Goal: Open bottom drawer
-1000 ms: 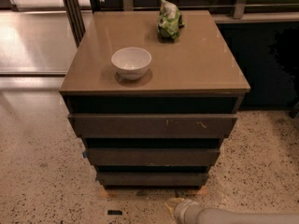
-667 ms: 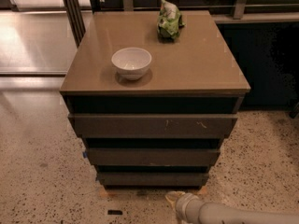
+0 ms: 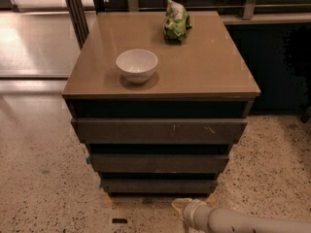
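The bottom drawer (image 3: 158, 186) is the lowest and narrowest of three dark grey-brown handleless fronts on a small cabinet, and it sits flush. My gripper (image 3: 181, 207) is low over the floor, just in front of and below the drawer's front, slightly right of its middle. The pale arm (image 3: 243, 222) comes in from the bottom right. The arm is partly cut off by the frame's lower edge.
The cabinet's tan top (image 3: 204, 72) holds a white bowl (image 3: 137, 64) and a green snack bag (image 3: 176, 22). The widest top front (image 3: 160, 130) has pale scratches, above the middle front (image 3: 159, 162). Speckled floor surrounds the cabinet; a dark counter base (image 3: 277, 67) stands at the right.
My gripper and arm have moved a little closer to the bottom drawer's front. The drawers have not moved.
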Tool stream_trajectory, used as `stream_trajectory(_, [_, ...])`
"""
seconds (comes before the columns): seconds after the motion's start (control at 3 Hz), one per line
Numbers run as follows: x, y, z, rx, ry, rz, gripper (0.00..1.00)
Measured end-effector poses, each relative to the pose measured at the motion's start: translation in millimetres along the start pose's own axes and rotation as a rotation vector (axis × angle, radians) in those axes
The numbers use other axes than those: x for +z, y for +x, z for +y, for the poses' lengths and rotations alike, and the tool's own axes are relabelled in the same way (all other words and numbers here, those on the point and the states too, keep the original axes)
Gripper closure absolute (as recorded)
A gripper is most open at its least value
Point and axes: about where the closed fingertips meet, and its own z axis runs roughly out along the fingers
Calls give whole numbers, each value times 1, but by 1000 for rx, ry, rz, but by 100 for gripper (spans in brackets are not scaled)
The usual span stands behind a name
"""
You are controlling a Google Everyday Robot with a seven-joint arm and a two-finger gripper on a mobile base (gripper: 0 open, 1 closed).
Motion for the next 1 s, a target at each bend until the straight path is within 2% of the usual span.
stream_trajectory(0.33, [19, -2, -27, -84, -69, 29, 100])
stream_trajectory(0.67, [48, -14, -76, -121, -167, 57, 100])
stream_trajectory(1.0, [48, -14, -76, -121, -167, 56, 100])
